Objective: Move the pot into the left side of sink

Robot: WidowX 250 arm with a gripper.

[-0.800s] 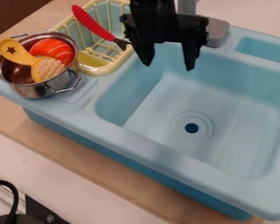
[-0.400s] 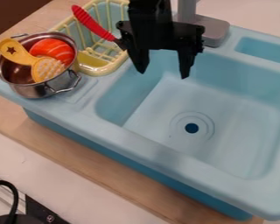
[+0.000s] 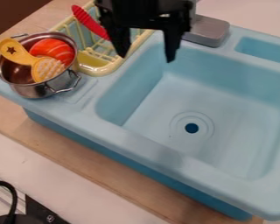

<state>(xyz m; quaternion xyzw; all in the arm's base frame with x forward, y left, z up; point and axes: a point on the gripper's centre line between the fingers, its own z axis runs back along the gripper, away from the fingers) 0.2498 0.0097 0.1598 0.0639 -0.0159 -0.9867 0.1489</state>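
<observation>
Camera view, nearest corner: a black cable (image 3: 15, 194) curves at the lower left, beside a dark panel (image 3: 40, 211).
White surface (image 3: 66, 177): runs slantwise behind them, up to a strip of bare wood (image 3: 101, 168).
Blue sink (image 3: 166, 153): sits on the wood, its front rim slanting down toward the lower right.
Basin (image 3: 166, 103): wide, with a dark round drain (image 3: 191, 128) in its floor.
Pot (image 3: 30, 90): metal, two-handled, upright on the ledge at picture left, outside the basin and just beside the rack.
In the pot: a yellow utensil (image 3: 14, 51) with a star-shaped hole, leaning against an orange piece (image 3: 50, 47) with pale stripes.
Gripper (image 3: 146, 58): black, hanging from the top edge above the rack's side and the basin's back left corner; fingers spread well apart, nothing between them.
Yellow rack (image 3: 94, 70): behind the pot, a red-handled tool (image 3: 87, 21) leaning in it, its lower end hidden by the gripper.
Grey faucet base (image 3: 208, 31): on the back rim.
Small recess (image 3: 265, 50): at the back right.
</observation>
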